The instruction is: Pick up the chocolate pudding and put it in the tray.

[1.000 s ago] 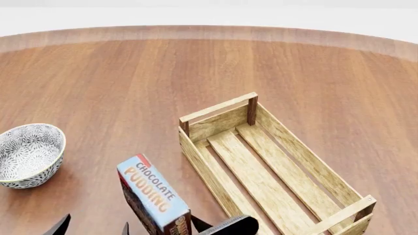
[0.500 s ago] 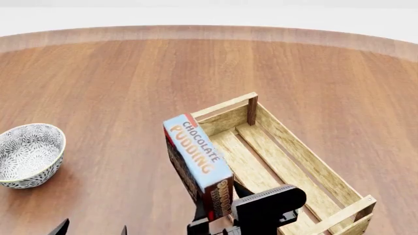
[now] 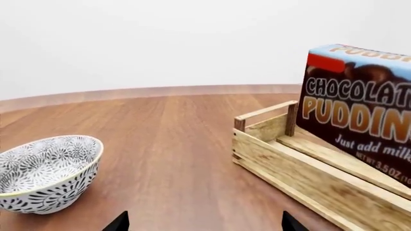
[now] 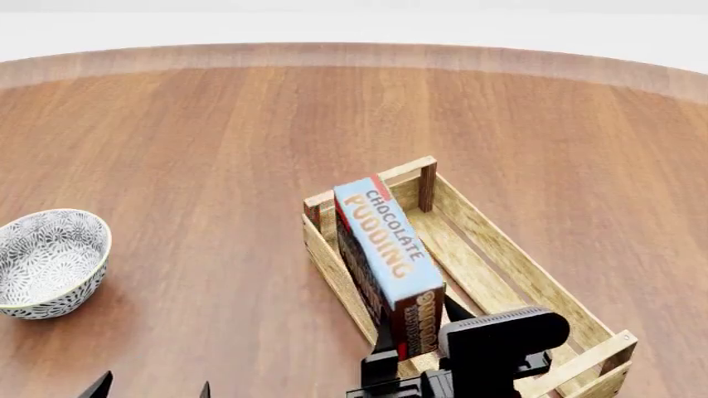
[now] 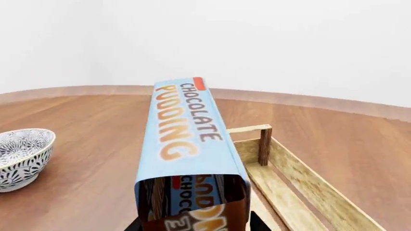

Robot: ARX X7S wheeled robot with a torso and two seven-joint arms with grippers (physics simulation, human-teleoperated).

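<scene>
The chocolate pudding (image 4: 387,249), a carton with a light blue face and brown sides, is held up on edge over the near-left part of the tray (image 4: 520,265), a long crate of light wooden slats. My right gripper (image 4: 412,347) is shut on the carton's near end. In the right wrist view the pudding (image 5: 186,134) fills the middle, the tray (image 5: 301,187) beyond it, and the right gripper (image 5: 196,224) clamps the carton's sides. In the left wrist view the pudding (image 3: 359,115) hangs over the tray (image 3: 301,168). My left gripper (image 3: 204,222) is open and empty, low at the front left (image 4: 152,388).
A grey-white patterned bowl (image 4: 46,261) stands on the brown wooden table (image 4: 199,141) at the left, also in the left wrist view (image 3: 45,173) and the right wrist view (image 5: 22,154). The table's rounded far edge runs across the back.
My right gripper has carried the pudding to the right and away from me, from left of the tray to above its near-left part. The left gripper has stayed put.
</scene>
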